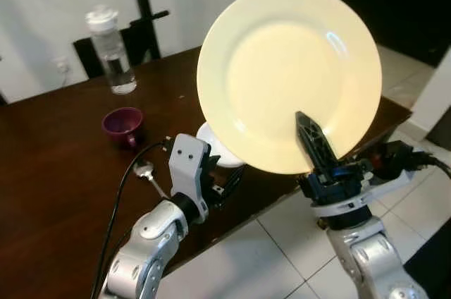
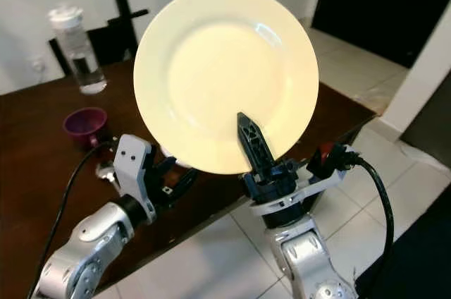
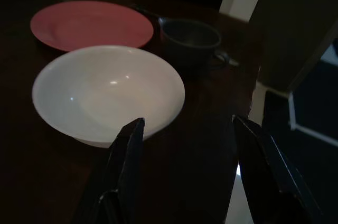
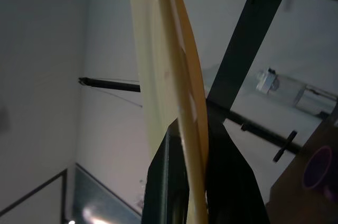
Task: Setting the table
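My right gripper (image 1: pixel 307 130) is shut on the lower rim of a cream plate (image 1: pixel 282 66) and holds it upright, face toward the camera, above the table's front edge. Edge-on in the right wrist view, the plate (image 4: pixel 168 71) sits clamped between the two black fingers (image 4: pixel 224 166). My left gripper (image 3: pixel 185 150) is open, low over the dark wooden table (image 1: pixel 49 172), just short of a white bowl (image 3: pixel 108 92). Past the bowl lie a red plate (image 3: pixel 90 23) and a dark cup (image 3: pixel 190 39). The raised plate hides much of the table behind it.
A purple cup (image 1: pixel 123 124) and a spoon (image 1: pixel 144 170) sit left of the bowl. A clear water bottle (image 1: pixel 111 51) stands at the table's far side. A black chair and stand (image 1: pixel 141 10) are behind it. Tiled floor (image 1: pixel 282 242) lies beyond the table's edge.
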Controlling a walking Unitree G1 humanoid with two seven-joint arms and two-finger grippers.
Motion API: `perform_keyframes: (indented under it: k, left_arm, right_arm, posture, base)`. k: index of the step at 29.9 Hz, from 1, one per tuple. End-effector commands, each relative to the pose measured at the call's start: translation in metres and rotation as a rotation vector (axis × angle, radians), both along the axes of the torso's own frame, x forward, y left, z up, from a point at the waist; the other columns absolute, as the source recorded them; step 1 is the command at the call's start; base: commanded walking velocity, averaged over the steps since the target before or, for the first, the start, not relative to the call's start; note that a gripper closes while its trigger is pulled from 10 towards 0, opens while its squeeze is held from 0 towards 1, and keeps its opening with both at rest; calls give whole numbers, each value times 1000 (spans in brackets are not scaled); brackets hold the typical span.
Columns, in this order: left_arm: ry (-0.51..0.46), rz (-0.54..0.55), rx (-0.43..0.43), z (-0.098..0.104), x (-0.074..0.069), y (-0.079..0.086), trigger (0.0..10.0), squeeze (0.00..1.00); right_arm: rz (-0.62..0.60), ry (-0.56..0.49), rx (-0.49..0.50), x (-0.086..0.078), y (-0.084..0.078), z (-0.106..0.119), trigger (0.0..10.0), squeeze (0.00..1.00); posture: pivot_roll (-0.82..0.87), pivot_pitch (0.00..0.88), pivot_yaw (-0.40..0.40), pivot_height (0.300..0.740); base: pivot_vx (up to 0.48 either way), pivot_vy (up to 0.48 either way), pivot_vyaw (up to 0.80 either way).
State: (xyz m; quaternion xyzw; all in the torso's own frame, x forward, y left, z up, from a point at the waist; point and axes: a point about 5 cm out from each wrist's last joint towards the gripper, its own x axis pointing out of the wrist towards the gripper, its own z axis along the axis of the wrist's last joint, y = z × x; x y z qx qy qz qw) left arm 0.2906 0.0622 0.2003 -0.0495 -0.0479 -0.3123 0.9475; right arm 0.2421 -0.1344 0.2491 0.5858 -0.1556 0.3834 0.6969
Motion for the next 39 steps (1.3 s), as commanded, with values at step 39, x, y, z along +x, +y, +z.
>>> perform_keyframes:
  k: [39]
  left_arm:
    - [39, 263, 105, -8, 31, 24, 10000, 0]
  right_arm:
    - [-124, 148, -84, 13, -2, -19, 10000, 0]
  posture:
    - [-37, 115, 69, 740]
  base:
    - [153, 0, 556]
